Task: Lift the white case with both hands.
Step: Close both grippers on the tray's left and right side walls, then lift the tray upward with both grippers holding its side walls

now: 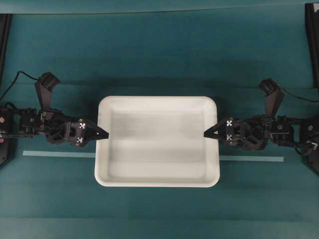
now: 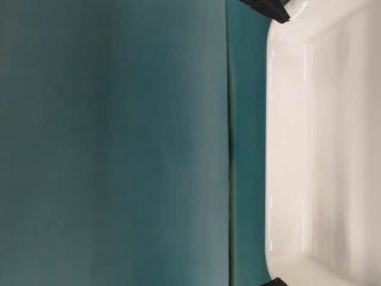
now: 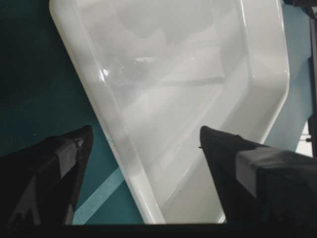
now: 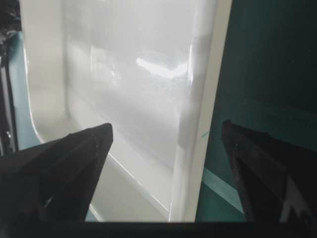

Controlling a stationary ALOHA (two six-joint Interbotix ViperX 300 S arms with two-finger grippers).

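My left gripper [image 1: 103, 134] straddles the case [image 1: 157, 178] rim — jaws wide, gripping nothing. My right gripper [image 1: 210, 133] does likewise on the opposite rim.

The left hand [image 3: 143, 144] stands wide apart, its two black pointed fingers [image 3: 59, 163] astride the raised rim of the large white plastic case [image 3: 188, 74]; a pale tape strip [image 3: 99, 198] lies on the teal bench [image 3: 29, 74].
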